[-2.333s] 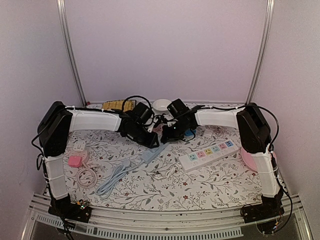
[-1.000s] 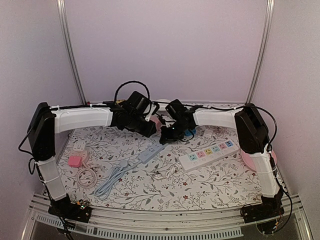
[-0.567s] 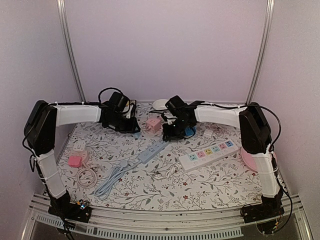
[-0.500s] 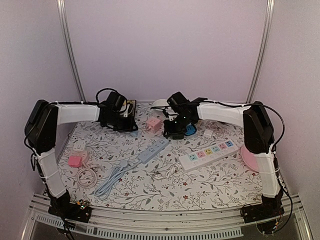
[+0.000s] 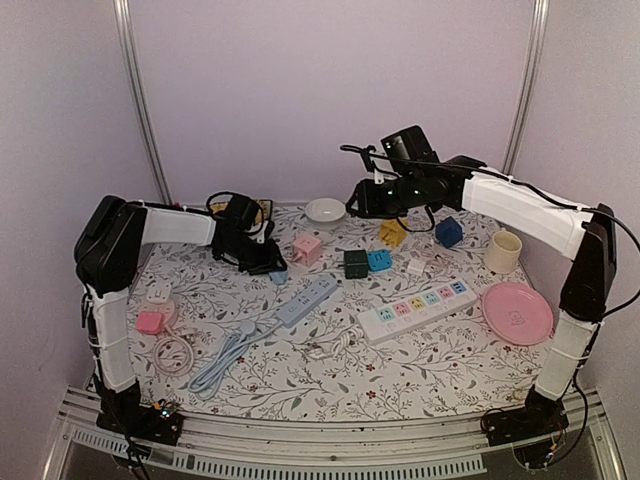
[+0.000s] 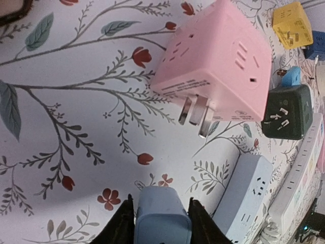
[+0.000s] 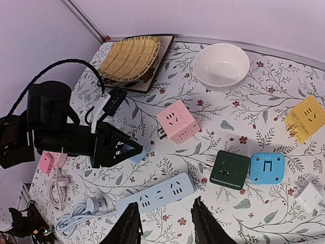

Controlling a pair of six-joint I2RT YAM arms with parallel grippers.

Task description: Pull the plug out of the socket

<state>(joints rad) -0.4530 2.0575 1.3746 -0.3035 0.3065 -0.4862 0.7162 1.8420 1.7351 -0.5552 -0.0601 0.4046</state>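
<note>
Lets go of the light-blue plug (image 6: 162,218) at bottom centre of the left wrist view: left gripper (image 5: 272,265) partly open and opening around its two flat sides, likely because the pull is done. Leaves it on the flowered table (image 5: 420,375), apart from the light-blue power strip (image 6: 244,195) at lower right, so apparently already out of the socket. Hangs high at upper centre of the top view, jaws partly apart and empty — right gripper (image 7: 165,203), probably kept out of the way. Shows no legible brand, label or writing anywhere — only slot patterns and small unreadable print on the pink cube socket (image 6: 218,66).
</note>
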